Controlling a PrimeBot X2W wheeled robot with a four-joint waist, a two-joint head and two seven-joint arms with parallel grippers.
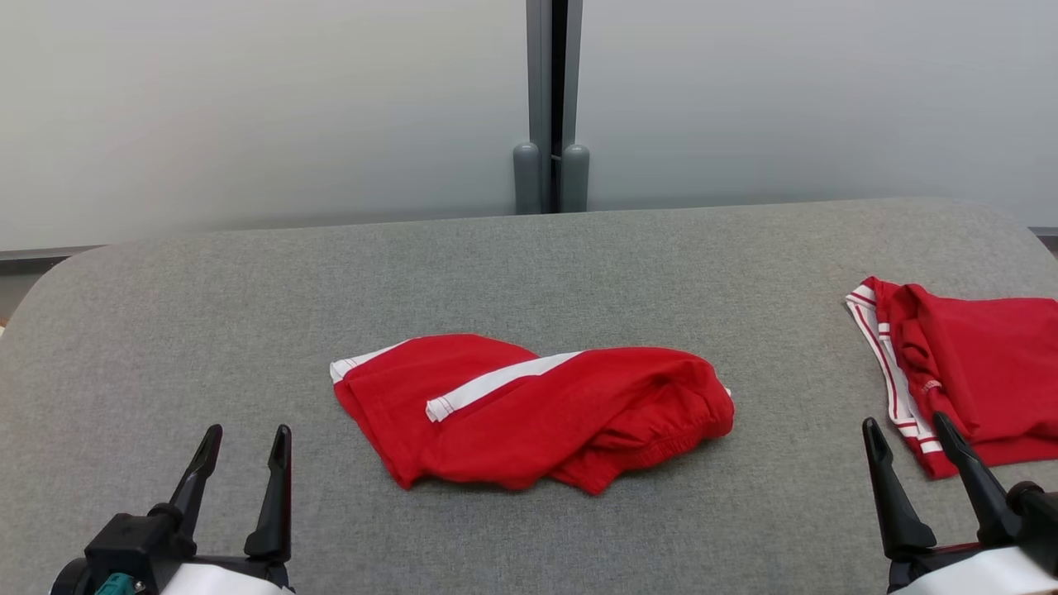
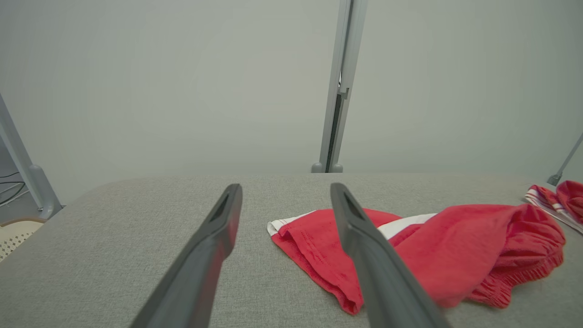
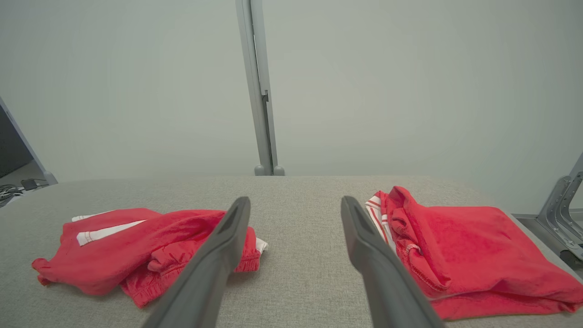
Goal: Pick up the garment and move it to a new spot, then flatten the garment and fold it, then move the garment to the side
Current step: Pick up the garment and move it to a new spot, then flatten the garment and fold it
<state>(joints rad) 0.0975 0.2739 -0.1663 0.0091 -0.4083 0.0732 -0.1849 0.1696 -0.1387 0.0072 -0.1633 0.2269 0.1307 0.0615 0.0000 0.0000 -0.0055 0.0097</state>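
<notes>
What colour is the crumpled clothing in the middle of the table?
The crumpled garment is bright red with a white stripe, clearest in the head view.

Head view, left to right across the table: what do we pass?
left gripper → crumpled red shorts → folded red garment
</notes>
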